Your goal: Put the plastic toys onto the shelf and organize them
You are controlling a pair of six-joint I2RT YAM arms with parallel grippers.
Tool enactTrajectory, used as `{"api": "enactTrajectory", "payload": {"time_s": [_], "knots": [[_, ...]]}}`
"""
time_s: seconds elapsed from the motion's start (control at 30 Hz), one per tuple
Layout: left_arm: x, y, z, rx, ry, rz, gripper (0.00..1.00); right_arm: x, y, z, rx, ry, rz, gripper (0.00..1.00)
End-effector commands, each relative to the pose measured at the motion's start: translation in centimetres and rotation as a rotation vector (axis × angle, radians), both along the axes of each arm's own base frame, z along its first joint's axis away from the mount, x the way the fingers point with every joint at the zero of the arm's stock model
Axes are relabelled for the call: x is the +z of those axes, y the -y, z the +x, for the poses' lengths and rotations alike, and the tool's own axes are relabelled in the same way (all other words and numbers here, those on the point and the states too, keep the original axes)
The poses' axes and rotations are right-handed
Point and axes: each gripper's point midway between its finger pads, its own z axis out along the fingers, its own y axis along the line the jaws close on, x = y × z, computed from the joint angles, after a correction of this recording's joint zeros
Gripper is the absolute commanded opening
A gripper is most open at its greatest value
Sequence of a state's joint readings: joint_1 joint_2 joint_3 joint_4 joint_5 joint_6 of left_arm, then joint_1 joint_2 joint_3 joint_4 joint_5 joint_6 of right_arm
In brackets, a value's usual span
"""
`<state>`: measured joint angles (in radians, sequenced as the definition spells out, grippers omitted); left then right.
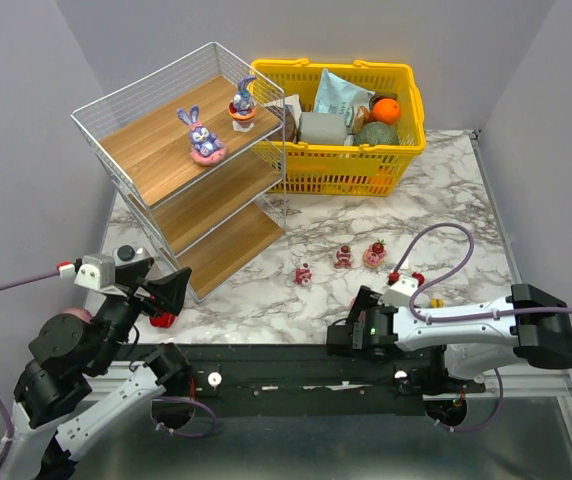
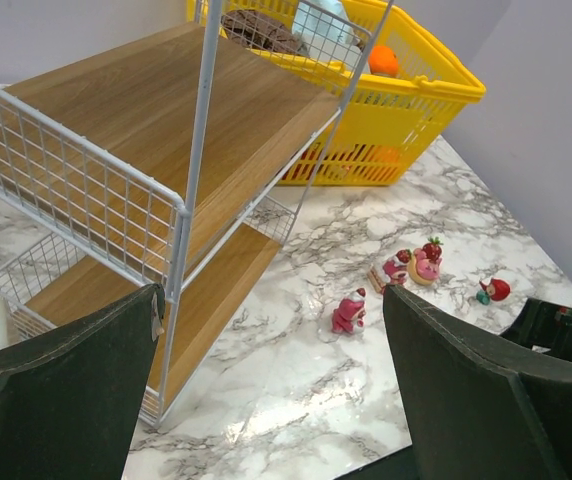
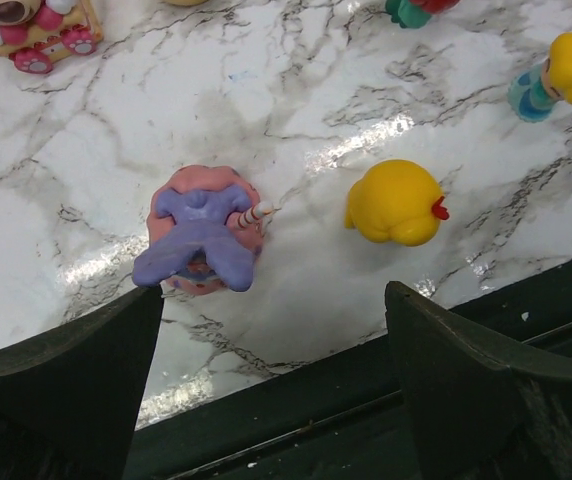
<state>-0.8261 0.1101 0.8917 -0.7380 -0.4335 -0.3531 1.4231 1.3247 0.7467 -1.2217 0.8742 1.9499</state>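
The right gripper (image 3: 273,292) is held wide open and empty, as is the left gripper (image 2: 271,292). Just beyond the right fingers, slightly left of centre, a purple bunny (image 3: 204,232) is seen, apparently upright, ears trailing toward the gripper. Farther off, leftward, the shelf (image 1: 156,140) is found, nearer the left gripper.

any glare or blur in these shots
Right wrist: white glare streaks on the marble tabletop beside the purple bunny and the yellow figure. Left wrist: sharp on the shelf, own jaws nearly black. Top external: even light, faint shadows.
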Motion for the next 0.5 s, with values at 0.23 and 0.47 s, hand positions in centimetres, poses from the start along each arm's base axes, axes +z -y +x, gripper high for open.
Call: {"api": "enactTrajectory", "payload": {"time_s": [0.23, 0.47], "knots": [[1.1, -0.3, 0.3, 0.022, 0.015, 0.009, 0.99, -1.8, -4.3, 3.2, 0.043, 0.026, 0.164, 0.97], [1.0, -0.4, 0.4, 0.03, 0.012, 0.024, 0.99, -3.6, -4.3, 4.1, 0.015, 0.009, 0.168, 0.87]]}}
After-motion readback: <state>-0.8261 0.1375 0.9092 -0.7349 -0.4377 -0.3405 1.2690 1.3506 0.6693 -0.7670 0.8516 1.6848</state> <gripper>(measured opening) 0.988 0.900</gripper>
